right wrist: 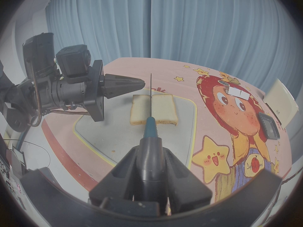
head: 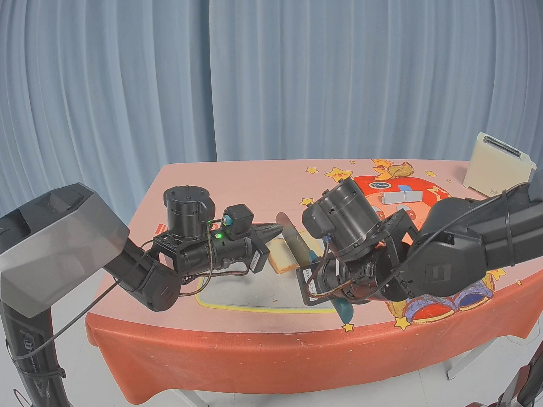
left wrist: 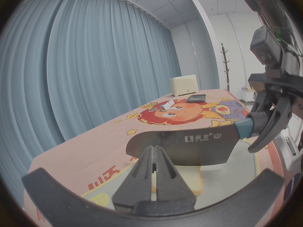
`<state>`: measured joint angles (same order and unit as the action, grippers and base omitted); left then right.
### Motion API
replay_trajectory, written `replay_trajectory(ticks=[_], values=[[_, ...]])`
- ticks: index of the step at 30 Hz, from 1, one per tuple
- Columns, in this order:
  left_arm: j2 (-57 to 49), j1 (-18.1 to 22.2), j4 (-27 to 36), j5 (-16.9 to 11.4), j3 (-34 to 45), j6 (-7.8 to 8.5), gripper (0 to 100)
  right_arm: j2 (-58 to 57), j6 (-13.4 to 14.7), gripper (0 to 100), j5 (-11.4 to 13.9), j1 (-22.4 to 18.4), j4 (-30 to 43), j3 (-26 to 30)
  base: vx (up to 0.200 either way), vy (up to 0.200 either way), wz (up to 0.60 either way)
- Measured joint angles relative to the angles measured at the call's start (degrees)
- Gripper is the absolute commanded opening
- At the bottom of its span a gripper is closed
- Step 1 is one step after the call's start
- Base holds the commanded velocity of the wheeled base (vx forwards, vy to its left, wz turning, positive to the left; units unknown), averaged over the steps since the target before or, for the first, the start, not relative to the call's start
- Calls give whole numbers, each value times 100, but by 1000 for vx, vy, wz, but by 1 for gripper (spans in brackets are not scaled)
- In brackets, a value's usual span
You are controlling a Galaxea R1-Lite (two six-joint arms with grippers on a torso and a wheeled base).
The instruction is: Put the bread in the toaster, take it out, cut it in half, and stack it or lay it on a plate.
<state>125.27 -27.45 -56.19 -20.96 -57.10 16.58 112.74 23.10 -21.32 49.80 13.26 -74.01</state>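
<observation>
A slice of toasted bread [right wrist: 162,109] lies flat on a grey cutting mat [right wrist: 120,136]. My right gripper [right wrist: 151,150] is shut on the teal handle of a knife [left wrist: 183,145]. The blade stands edge-down across the middle of the bread [left wrist: 191,182], at its top surface. From the other side, my left gripper [right wrist: 142,83] points at the side of the blade with its fingers [left wrist: 143,166] shut and nothing held. It does not touch the bread [head: 281,256]. The cream toaster [head: 498,165] stands at the table's far right corner.
A small black square plate [right wrist: 268,125] sits near the toaster [right wrist: 279,101], on the cartoon-printed tablecloth [head: 237,182]. Two small white tags [head: 403,196] lie on the print. The mat [head: 254,296] reaches close to the table's front edge. A blue curtain hangs behind.
</observation>
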Motion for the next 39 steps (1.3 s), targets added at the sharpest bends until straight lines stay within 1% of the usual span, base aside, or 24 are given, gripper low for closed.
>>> replay_trajectory(ticks=[6,15,18,21,24,25,28,30,34,39], values=[[37,-11,-9,5,85,41,0,-17,2,0,-2,-27,6,0,0,0,0],[144,-9,-160,13,156,46,0,27,27,0,-5,-5,9,22,0,0,0],[149,9,-160,13,162,41,0,33,27,0,-7,1,11,12,0,0,0],[108,44,-156,11,156,-13,0,30,-17,0,-5,6,11,63,0,0,0],[-16,105,-145,11,127,-88,0,16,-140,0,-2,4,11,141,0,0,0],[-77,128,-129,11,126,-128,0,5,-222,0,-2,1,11,171,0,0,0],[-273,212,-110,2,123,-282,0,-41,-617,0,6,-9,11,266,0,0,0],[-405,290,-105,-11,138,-354,0,-85,-786,0,30,-11,6,323,0,0,0],[-590,469,-99,-63,158,-405,0,-172,-863,0,63,1,4,373,0,0,0],[-661,461,-101,-72,190,-400,0,-229,-929,0,80,23,4,400,0,0,0]])
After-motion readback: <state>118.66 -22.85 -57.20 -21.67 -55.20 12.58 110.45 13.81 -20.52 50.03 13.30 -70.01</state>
